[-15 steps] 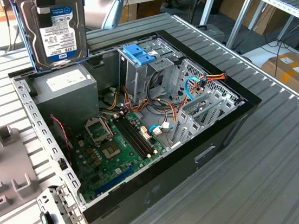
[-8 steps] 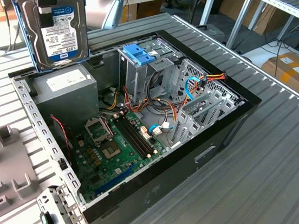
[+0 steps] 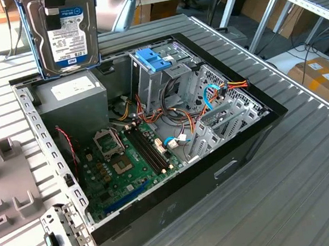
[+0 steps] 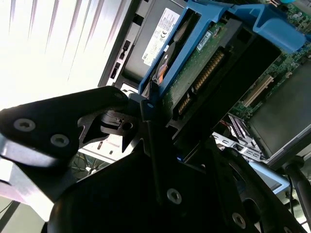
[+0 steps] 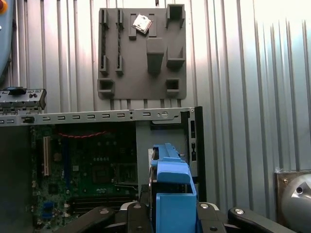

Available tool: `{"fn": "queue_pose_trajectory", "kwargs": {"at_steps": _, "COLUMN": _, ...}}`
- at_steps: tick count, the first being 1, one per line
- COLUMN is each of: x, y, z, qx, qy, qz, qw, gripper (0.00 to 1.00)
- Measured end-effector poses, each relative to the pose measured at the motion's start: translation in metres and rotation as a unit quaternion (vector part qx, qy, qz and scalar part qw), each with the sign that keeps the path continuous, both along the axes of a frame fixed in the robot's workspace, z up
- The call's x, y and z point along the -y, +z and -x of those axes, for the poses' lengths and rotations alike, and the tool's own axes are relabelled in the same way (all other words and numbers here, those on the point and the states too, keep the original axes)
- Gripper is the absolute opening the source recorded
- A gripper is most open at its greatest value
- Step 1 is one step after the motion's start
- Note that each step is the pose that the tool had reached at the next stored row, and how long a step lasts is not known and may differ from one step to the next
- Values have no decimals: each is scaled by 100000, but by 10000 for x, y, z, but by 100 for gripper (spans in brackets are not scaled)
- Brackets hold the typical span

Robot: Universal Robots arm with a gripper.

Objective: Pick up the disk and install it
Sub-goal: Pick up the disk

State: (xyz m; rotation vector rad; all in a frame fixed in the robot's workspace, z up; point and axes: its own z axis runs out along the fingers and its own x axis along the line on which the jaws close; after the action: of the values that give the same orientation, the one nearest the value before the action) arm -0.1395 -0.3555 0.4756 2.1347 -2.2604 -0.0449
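The hand (image 3: 54,7) is clamped on the top of the disk (image 3: 72,44), which hangs upright beneath it. The disk is in the air above the grey power-supply box (image 3: 68,93), at the far end of the open computer case (image 3: 218,170), toward the exterior view's left.

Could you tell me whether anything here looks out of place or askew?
Nothing looks damaged. The disk is outside the open computer case, held on edge in the claw above the power supply. On the grey holder plate, a small silver chip lies askew to its slots.
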Motion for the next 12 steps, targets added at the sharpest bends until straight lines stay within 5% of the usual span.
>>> {"fn": "queue_pose_trajectory", "kwargs": {"at_steps": 12, "x": 15, "y": -3, "z": -42, "qx": 1, "qy": -1, "qz": 1, "qw": 100000, "gripper": 36}}
